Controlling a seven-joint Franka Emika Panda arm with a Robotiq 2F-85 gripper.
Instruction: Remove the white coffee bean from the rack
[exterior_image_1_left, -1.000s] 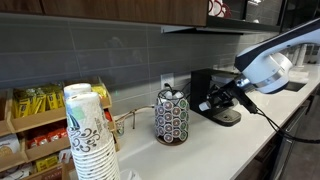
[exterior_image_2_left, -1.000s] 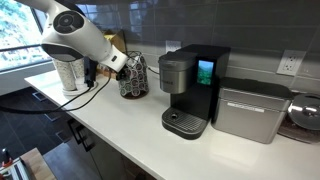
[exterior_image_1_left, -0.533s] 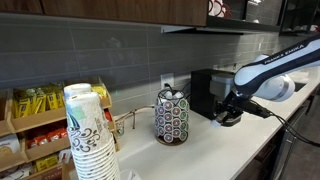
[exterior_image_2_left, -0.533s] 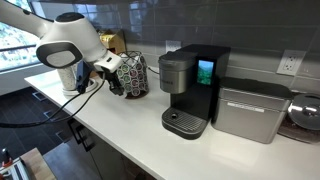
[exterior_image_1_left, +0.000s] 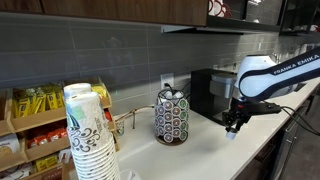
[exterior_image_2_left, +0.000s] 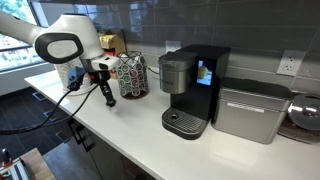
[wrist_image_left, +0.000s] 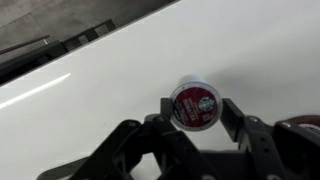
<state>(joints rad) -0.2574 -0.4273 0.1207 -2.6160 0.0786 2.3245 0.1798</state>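
Gripper (exterior_image_2_left: 109, 98) points down, low over white counter (exterior_image_2_left: 130, 130), apart from rack (exterior_image_2_left: 130, 75). Wrist view: jaws drawn in on white pod (wrist_image_left: 193, 104), a finger (wrist_image_left: 236, 118) close against each side, dark round lid facing the camera. Pod is out of rack, at gripper tip; it hangs clear above counter. Coffee machine (exterior_image_2_left: 190, 85) stands beside rack.

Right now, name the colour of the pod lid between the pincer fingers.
Pod lid: dark red, green-and-white emblem; wrist view.
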